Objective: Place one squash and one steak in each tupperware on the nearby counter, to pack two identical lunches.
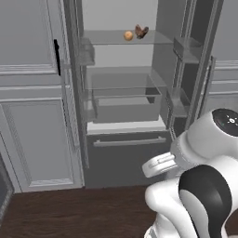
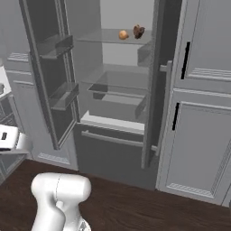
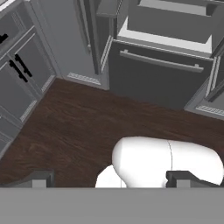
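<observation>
I'm facing the open fridge: small round orange squash [image 1: 128,35] and dark reddish-brown steak chunk [image 1: 141,31] are sitting high on its top shelf, well above my spread hand [image 3: 111,179] (pointing floorward).

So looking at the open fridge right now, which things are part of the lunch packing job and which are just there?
For the job:
- squash on the upper fridge shelf
- steak beside it
- gripper, open, pointing at the floor

Just there:
- clear fridge drawer
- door bins
- freezer drawer handle
</observation>
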